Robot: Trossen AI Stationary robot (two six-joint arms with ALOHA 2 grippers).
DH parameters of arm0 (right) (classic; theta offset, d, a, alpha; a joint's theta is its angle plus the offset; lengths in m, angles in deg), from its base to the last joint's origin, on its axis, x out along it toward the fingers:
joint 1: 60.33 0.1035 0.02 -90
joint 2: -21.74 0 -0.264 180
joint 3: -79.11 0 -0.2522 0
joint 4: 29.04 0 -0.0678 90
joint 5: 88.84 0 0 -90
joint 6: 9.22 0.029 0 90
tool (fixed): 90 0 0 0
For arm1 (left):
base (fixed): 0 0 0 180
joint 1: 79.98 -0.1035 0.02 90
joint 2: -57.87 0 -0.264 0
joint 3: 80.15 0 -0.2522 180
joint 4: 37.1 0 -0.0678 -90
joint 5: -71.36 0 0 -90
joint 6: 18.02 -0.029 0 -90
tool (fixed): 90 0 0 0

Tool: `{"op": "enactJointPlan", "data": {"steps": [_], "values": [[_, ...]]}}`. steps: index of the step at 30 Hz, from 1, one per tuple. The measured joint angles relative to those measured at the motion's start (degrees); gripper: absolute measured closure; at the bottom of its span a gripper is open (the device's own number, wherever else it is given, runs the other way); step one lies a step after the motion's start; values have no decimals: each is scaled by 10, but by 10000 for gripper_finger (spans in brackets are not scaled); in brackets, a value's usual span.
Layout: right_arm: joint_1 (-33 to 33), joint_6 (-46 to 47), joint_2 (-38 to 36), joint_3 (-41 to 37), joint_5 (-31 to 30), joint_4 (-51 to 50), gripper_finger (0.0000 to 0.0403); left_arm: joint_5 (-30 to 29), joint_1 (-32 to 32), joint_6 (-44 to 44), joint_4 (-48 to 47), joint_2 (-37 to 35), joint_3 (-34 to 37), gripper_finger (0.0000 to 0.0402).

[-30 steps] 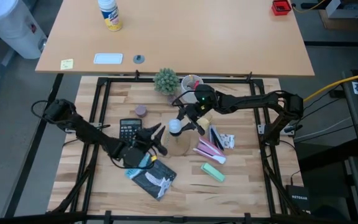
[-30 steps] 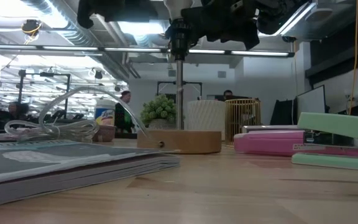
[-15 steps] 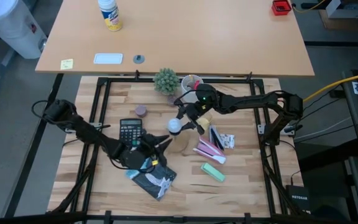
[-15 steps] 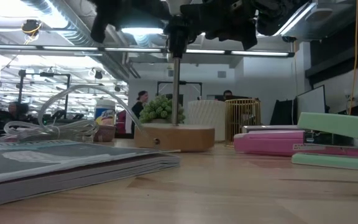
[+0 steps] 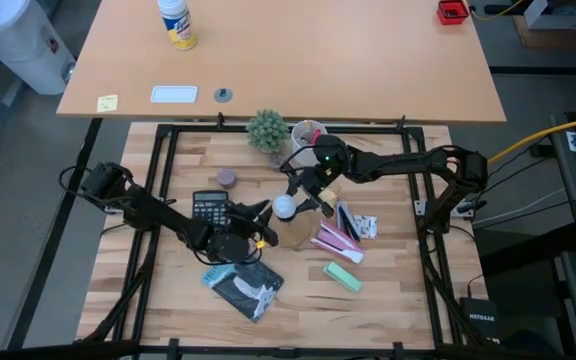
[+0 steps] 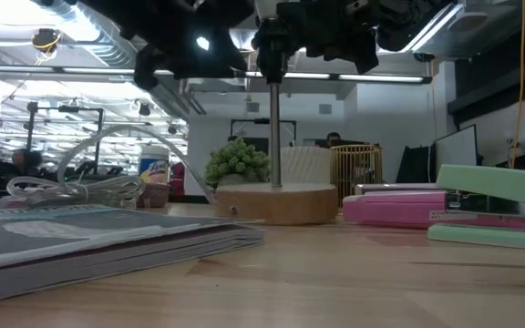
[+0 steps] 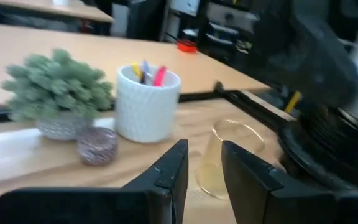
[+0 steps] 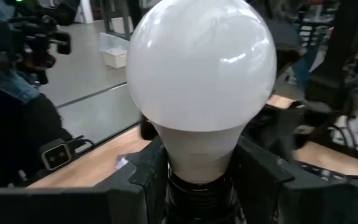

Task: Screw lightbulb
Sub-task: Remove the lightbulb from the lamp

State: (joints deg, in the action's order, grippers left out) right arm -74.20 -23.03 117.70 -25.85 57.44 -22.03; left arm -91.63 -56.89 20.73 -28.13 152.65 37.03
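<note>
near the middle of the desk (image 5: 168,300), the right gripper (image 5: 296,198) has its fingers (image 8: 261,168) around the lamp's black socket just under the lightbulb (image 5: 284,207), glass end clear of the fingers, screw base pointing down at the socket. wrist view shows black threaded collar right under the glass, so the bulb looks seated in or on the socket; can't tell how many turns are in. low view: the wooden lamp base (image 6: 276,202) sits flat on the desk with its thin post running up into the grippers. left gripper (image 5: 258,222) is just beside the lamp, fingers (image 7: 169,177) slightly spread, nothing visibly between them. judgement: mid-task, bulb engaged, still needs turning until tight, then release.
</note>
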Motion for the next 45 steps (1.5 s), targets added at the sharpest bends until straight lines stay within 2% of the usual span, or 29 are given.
{"op": "enactJointPlan", "data": {"steps": [4, 12, 17, 22, 27, 32, 38, 40, 45], "values": [[0, 0, 0, 0, 9, -7, 248, -41, 0, -14, 4, 0, 0, 314], [0, -2, 0, 0, 3, -9, 248, -82, -7, -62, 3, -4, 0, 314], [0, -2, 0, 0, -12, -9, 248, -74, 20, -93, 7, -29, 0, 314], [0, -2, 0, 0, -16, -9, 248, 23, 54, -75, 4, -37, 0, 314], [0, -2, 0, 0, -16, -9, 248, 163, 61, 13, -46, -35, 0, 314], [0, -2, 0, 0, -16, -9, 248, 257, 43, 120, -119, -21, 0, 314], [0, -2, 0, 0, -16, -9, 248, 385, 27, 173, -81, 40, 0, 314], [0, -2, 0, 0, -16, -9, 248, 406, 26, 190, -63, 61, 0, 314], [0, -2, 0, 0, -16, -9, 248, 409, 21, 253, -57, 100, 0, 314]]}}
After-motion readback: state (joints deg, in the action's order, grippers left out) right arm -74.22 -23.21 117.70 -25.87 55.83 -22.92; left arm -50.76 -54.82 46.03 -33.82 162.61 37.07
